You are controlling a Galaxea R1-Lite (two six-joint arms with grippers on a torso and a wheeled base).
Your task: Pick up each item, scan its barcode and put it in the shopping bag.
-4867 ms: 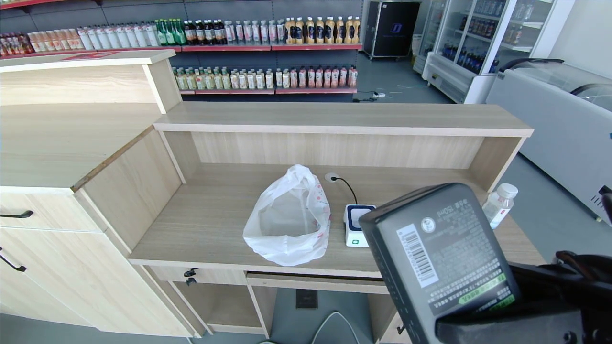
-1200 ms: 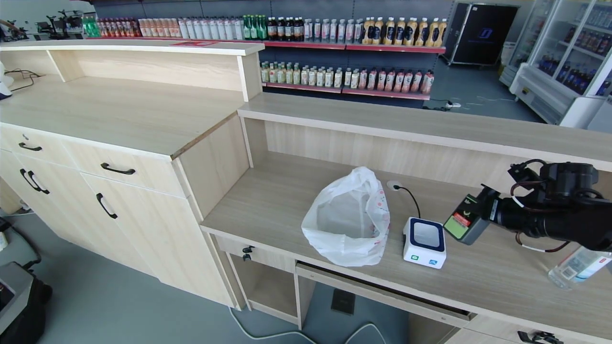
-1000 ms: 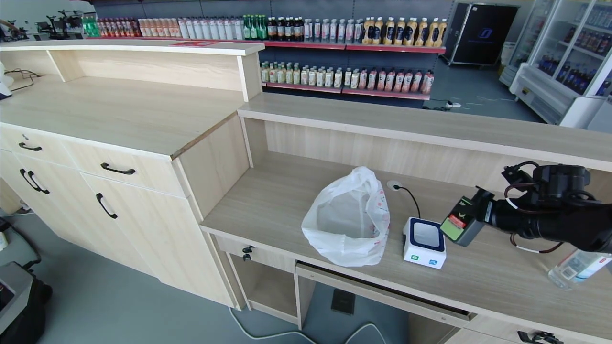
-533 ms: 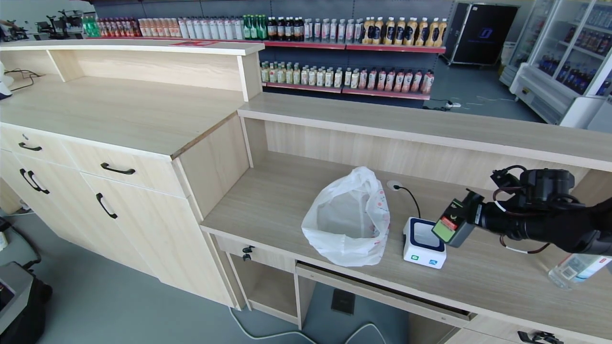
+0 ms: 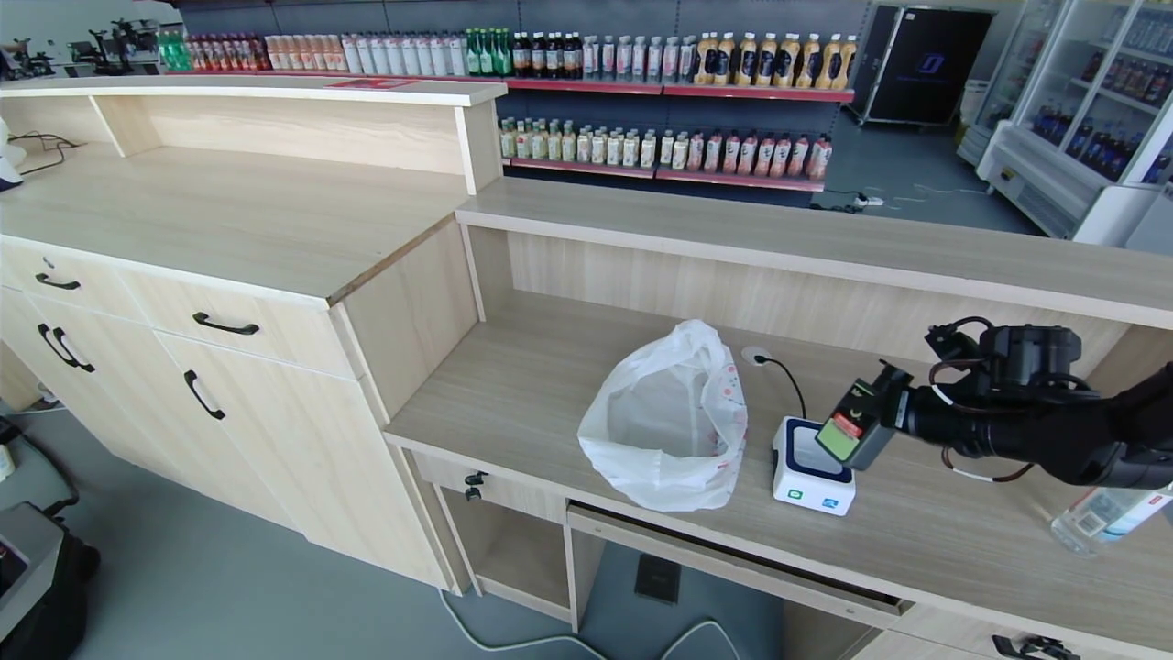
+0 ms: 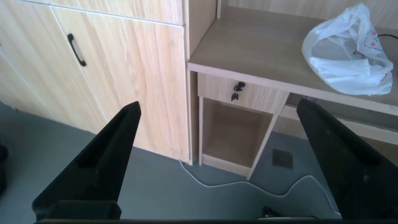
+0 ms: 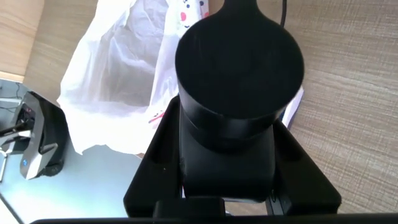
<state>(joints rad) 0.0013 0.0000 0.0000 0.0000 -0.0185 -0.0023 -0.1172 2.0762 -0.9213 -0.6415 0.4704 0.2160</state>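
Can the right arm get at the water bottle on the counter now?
Probably not yet: the right pincer is shut on the dark box at the scanner. The water bottle lies near that arm, seemingly unblocked.

Wooden counter (image 5: 229, 220), drink shelves (image 5: 586, 90), grey floor (image 5: 229, 568).

The counter (image 5: 513, 394) is light wood with fine lines in it. It looks dull, not shiny. The shopping bag (image 5: 664, 431) is thin white plastic, crinkly and a bit see-through. The scanner (image 5: 808, 472) is smooth white plastic with a shiny top. The black container (image 5: 854, 431) looks like smooth, dull plastic. The bottle (image 5: 1100, 521) is clear plastic.
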